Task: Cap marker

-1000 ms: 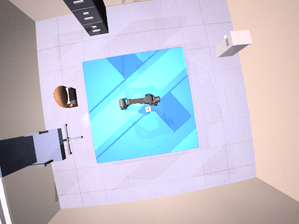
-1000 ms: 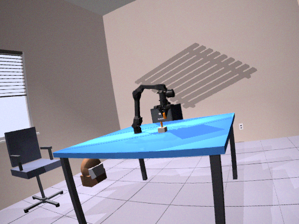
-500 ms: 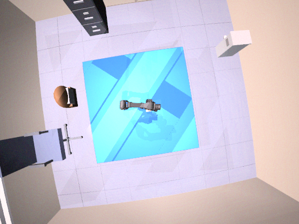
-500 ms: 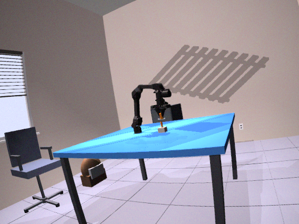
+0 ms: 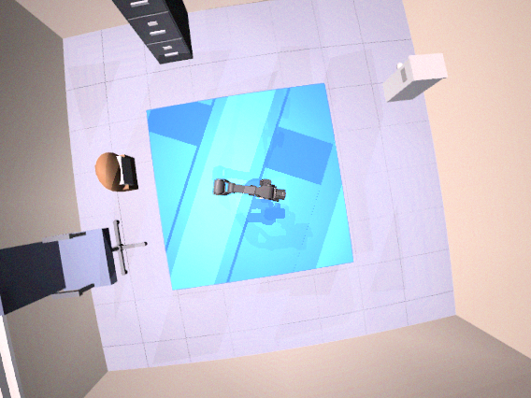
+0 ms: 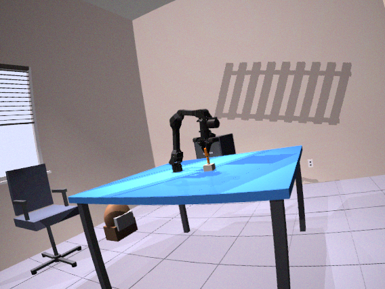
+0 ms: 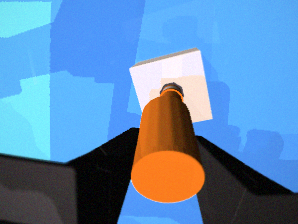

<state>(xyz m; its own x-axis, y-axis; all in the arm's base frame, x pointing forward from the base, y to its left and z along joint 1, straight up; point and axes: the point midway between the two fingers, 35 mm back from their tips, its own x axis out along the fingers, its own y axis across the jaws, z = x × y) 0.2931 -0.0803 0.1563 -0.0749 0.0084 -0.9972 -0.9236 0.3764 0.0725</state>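
Wrist view showed the gripper [image 6: 205,148] [image 7: 165,139] partly open, its fingers shut on the orange cap [image 6: 205,152] [image 7: 168,150] from about nine and three o'clock. Beyond the cap's narrow end, toward twelve o'clock, lay the pale block [image 6: 209,167] [image 7: 195,95], with a dark ring and a bit of orange visible at that end. From the side, the cap was above the marker [image 6: 208,160], which stood in the block, the two nearly in line with the cap leaning a little toward eleven o'clock. Whether they touched, or how far the cap was on, could not be told. From above, the arm [image 5: 248,189] [image 6: 175,136] reached from its base toward three o'clock over the blue table [image 5: 201,248] [image 6: 237,190], hiding the block. Around the table stood a dark cabinet [image 5: 161,35] [image 6: 227,145] at eleven o'clock, a white one at two and a chair [image 5: 86,257] [image 6: 30,190] at eight.

Gripper [image 6: 205,148] [image 7: 165,139]: I'm bringing it over the holder block [image 6: 209,167] [image 7: 197,100].
Orange cap [image 6: 206,152] [image 7: 167,150]: closing its earlier gap to the marker [image 6: 208,160] [image 7: 171,90].
Slatted wall shadow [image 6: 285,91]: standing more upright.
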